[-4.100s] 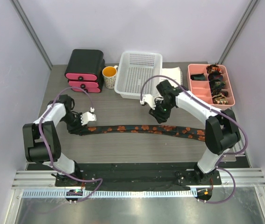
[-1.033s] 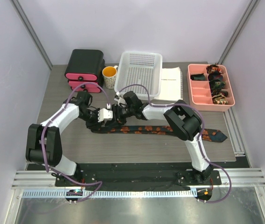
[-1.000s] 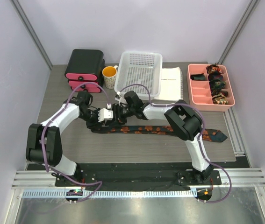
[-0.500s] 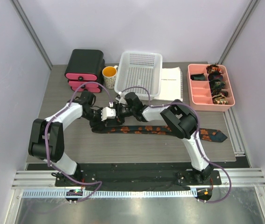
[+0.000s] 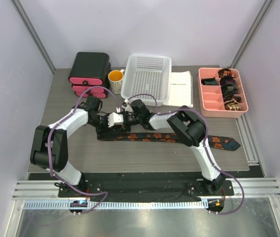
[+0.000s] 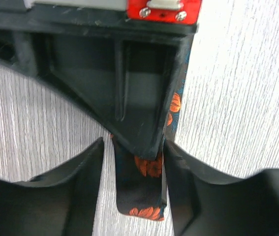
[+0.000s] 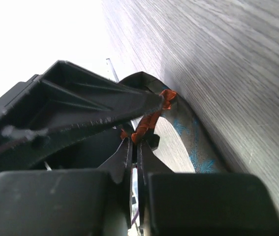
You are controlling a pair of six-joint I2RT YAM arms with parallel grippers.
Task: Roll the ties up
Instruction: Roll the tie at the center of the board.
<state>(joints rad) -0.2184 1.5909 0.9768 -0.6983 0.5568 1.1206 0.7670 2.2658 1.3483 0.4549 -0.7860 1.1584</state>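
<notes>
1. Tie: lies flat, stretched across the middle of the frame on the table; narrow end at centre left, between both pincers.
2. Right pincer: pressed together, pinching that end's curled tip, likely seeding the first turn of the roll.
3. Left pincer: spread, straddling the strip just beside, apparently to steady it.
4. Pink tray, upper right: holds finished coils.

Printed sheet: lies at the far edge of the worktop, between the white basket and the pink tray. It carries faint lines of print, too small to read.
Readable text, brands, numbers: none can be made out in the top view or in either wrist view.
</notes>
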